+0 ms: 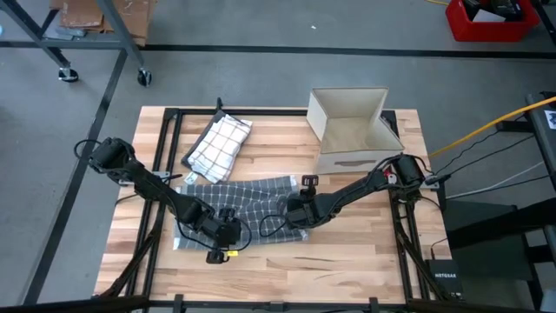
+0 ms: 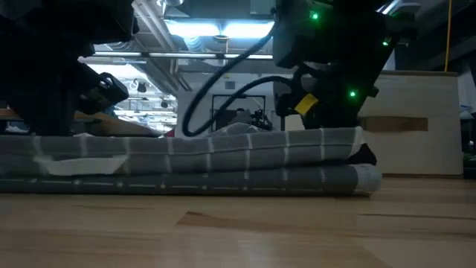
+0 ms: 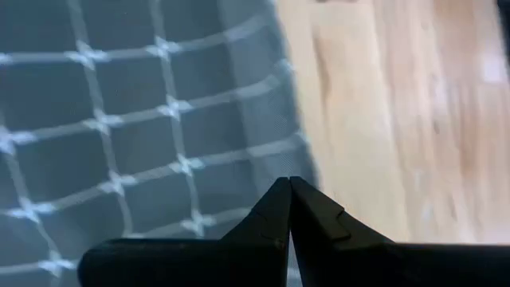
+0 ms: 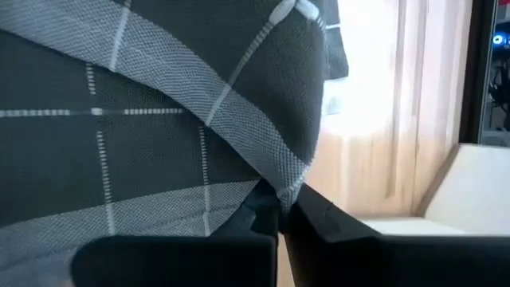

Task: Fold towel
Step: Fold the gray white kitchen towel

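Right gripper [image 4: 277, 209]: fingers pinched together on a fold of the dark grey towel with a white grid pattern [image 1: 239, 202], at its edge on the cardboard-box side.
Left gripper [image 3: 288, 209]: fingers pressed shut, tips down at the cloth near its front long edge; whether cloth is caught between them I cannot tell.
Towel position: flat on the light wooden slatted table [image 1: 347, 261], centre, already lying in two layers as the low view shows.
Long axis: across the table, running from left to right.
Key relation: the right gripper is at the right end of the towel, the left one over its front long edge.
Nearby: a second, pale checked cloth [image 1: 220, 143] farther back, apart; open beige cardboard box [image 1: 352, 130] just behind the right arm.
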